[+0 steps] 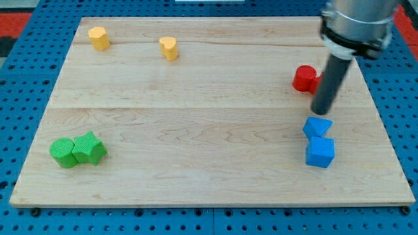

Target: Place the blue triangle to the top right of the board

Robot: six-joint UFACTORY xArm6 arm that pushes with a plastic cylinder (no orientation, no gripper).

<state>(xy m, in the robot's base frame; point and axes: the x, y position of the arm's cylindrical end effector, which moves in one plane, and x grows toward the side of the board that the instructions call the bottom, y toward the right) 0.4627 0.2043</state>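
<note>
So the arm comes in from the view's top right, rod pointing straight down, and my tip (pixel 321 111) sits on the board just above the blue triangle (pixel 317 126), maybe touching its top edge, hard to say. No claw here at all, just the bare rod, nothing to open or close.

The blue triangle is at the right side of the board, below the middle, its long side running left-right and a corner aimed toward the view's bottom left. Touching it from below is a blue cube (pixel 320 152).

Count: two blue, two green (pixel 63 152) (pixel 89 148) at lower left, two yellow (pixel 99 38) (pixel 169 47) along the top, and one red cylinder (pixel 303 78) and part of a red star showing beside the rod, which hides whatever's behind it
</note>
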